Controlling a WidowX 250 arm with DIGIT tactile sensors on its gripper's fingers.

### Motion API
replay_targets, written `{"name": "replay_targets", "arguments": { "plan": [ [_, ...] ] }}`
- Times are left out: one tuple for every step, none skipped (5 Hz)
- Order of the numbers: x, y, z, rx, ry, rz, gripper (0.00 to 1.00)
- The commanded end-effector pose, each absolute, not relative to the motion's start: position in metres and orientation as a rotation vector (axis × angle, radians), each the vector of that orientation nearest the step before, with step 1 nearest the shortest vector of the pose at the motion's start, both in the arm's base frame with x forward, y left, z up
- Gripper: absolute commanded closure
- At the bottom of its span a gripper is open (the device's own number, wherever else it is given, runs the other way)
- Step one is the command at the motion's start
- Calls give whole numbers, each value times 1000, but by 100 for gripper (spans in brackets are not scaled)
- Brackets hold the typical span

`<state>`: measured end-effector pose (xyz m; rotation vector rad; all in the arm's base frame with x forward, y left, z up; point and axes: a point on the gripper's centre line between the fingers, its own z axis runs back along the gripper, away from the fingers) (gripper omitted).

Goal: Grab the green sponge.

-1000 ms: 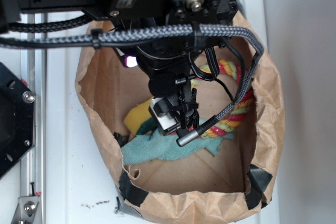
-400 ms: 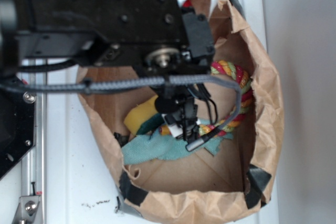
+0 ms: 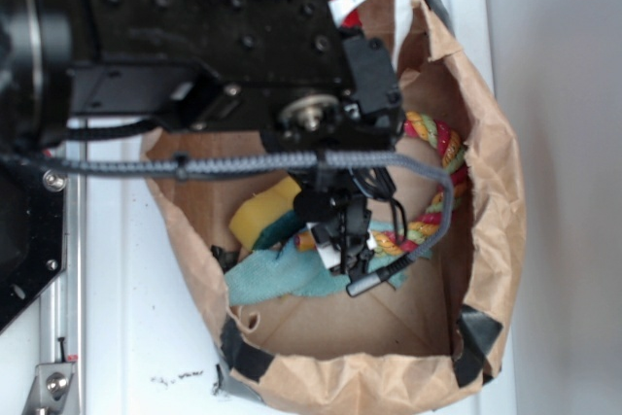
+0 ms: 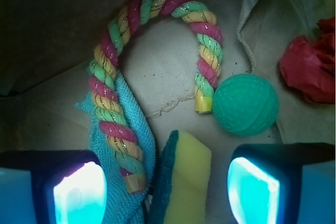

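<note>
Green sponge [image 4: 184,179], one only, lies on the floor of the paper bag [image 3: 496,240] with its yellow foam face up and its dark green layer along the left edge in the wrist view; it sits in the gap between the two fingers, nearer the right one, touched by neither. From the exterior view the same sponge [image 3: 264,216] shows as a yellow block with a green strip at the left of the bag, partly hidden under the arm. The gripper [image 4: 168,192] stands wide open above it, its two lit fingertips [image 4: 79,192] well apart at the lower corners of the wrist picture, holding nothing. One teal cloth [image 4: 113,182] lies crumpled just beside the sponge on its left and seems to touch the green edge. One multicoloured rope [image 4: 123,40], twisted in pink, green and yellow strands, bends in an arch over the bag floor; one end rests on the cloth beside the sponge, the other ends against the one round green ball [image 4: 245,104], which is near the sponge but apart from it. One crumpled red thing [image 4: 310,66] lies at the right edge, well apart from the sponge. The bag has black tape [image 3: 476,337] at its lower corners.
</note>
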<state>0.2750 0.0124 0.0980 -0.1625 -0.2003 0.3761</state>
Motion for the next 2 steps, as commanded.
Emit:
{"name": "replay_targets", "arguments": {
  "plan": [
    [268, 3, 79, -160, -202, 312, 0],
    [262, -5, 64, -182, -151, 290, 0]
  ]
}}
